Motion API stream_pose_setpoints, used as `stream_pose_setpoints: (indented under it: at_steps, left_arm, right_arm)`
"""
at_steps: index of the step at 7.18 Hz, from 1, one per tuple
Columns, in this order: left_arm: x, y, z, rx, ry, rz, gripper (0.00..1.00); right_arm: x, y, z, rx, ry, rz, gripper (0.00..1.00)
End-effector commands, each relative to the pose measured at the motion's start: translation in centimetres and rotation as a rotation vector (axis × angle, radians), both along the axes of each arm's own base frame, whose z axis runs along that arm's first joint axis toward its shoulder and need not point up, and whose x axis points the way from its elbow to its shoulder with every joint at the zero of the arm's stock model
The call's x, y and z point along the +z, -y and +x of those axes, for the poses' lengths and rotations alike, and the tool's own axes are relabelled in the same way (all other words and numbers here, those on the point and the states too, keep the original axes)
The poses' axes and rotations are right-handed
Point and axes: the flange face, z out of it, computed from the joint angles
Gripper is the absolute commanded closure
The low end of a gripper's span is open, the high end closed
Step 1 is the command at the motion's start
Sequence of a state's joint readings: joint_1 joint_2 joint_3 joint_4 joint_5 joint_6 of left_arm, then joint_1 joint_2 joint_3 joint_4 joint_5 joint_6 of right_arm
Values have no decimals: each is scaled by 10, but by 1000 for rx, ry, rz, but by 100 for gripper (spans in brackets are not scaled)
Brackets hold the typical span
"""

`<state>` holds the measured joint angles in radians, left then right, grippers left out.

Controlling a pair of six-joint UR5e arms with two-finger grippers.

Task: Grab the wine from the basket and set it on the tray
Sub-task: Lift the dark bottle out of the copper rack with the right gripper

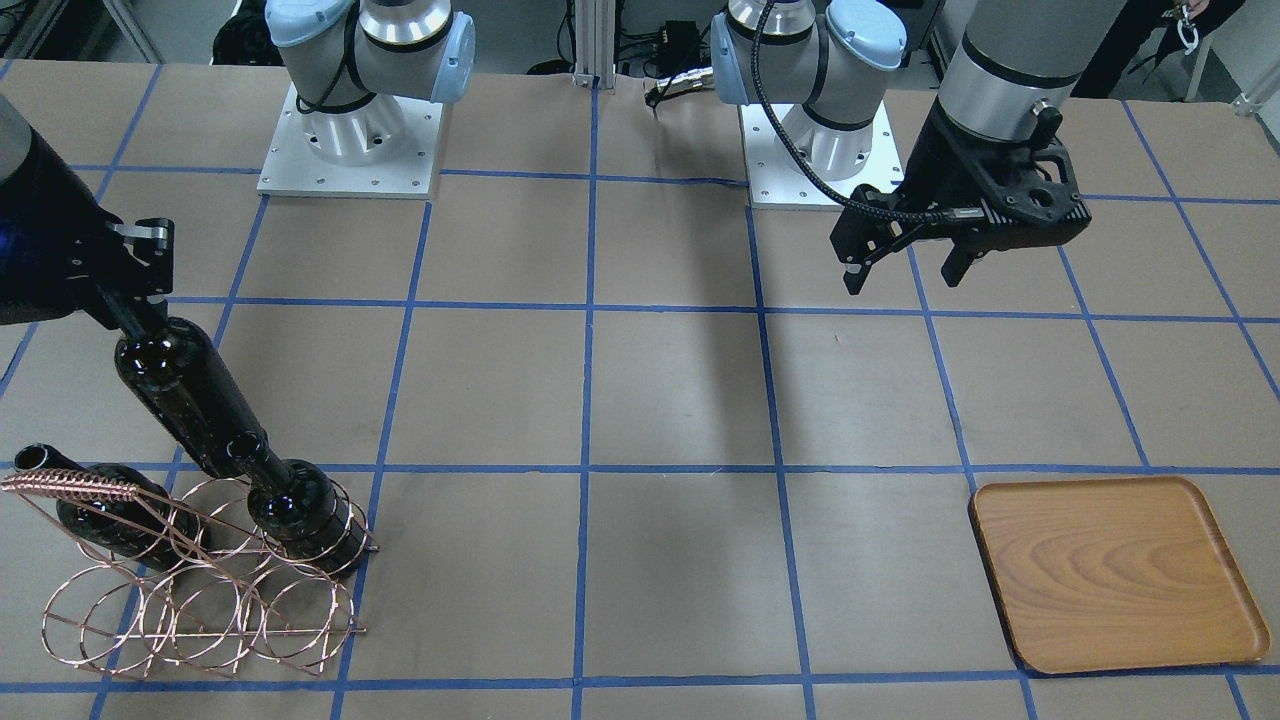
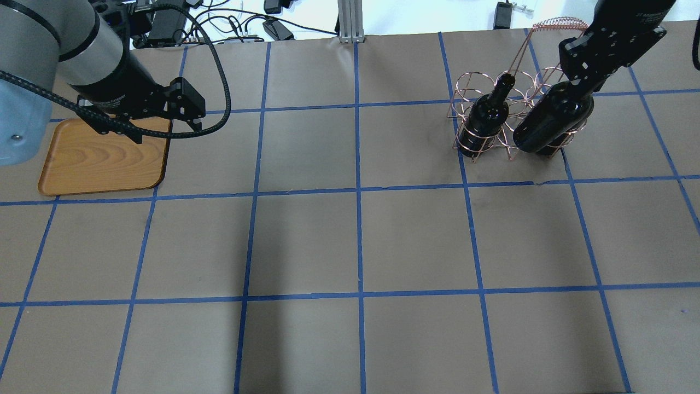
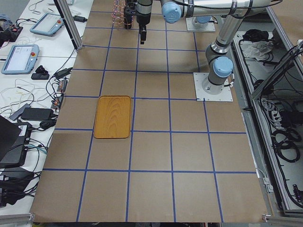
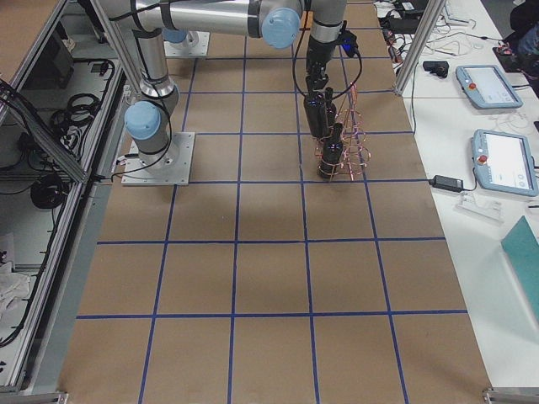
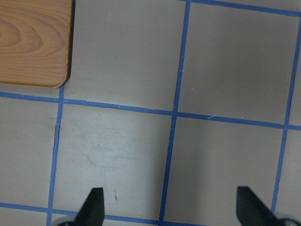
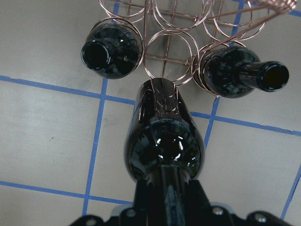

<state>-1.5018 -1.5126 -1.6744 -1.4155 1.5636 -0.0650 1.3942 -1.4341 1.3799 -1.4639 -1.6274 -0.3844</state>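
My right gripper (image 1: pixel 128 300) is shut on the neck of a black wine bottle (image 1: pixel 180 400) and holds it tilted, with its base just above the copper wire basket (image 1: pixel 200 610). In the right wrist view the held bottle (image 6: pixel 162 136) hangs at the basket's (image 6: pixel 175 58) near edge. Two more bottles (image 6: pixel 113 52) (image 6: pixel 235 75) stand in the basket's rings. The wooden tray (image 1: pixel 1110 570) lies bare on the table to my left. My left gripper (image 1: pixel 905 270) is open and empty, hovering beside the tray (image 2: pixel 104 161).
The table is brown paper with a blue tape grid. The basket's twisted handle (image 2: pixel 558 23) rises close to my right wrist. The two arm bases (image 1: pixel 350 140) (image 1: pixel 820 140) stand at the robot's side. Cables and teach pendants lie beyond the table's edge (image 3: pixel 19 56).
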Motion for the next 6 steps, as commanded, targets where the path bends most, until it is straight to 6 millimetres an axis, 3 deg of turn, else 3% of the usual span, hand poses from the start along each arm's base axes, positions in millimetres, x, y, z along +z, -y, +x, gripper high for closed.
stream_pose_setpoints:
  at_steps: [1,2,3,6]
  left_arm:
    - [1,0,0,0,1,-4,0]
    - [2,1,2,1,2,-5,0]
    - [5,-1,4,-26,10,-6,0]
    - [4,-3,7,-37,32,10,0]
  right_arm:
    - [11,-13,7,11,14,25,100]
    - [8,-15,10,4,24,45,100]
    - [8,-18,38,6,54,47,100]
    - [3,-42,157,-87,85,53,100]
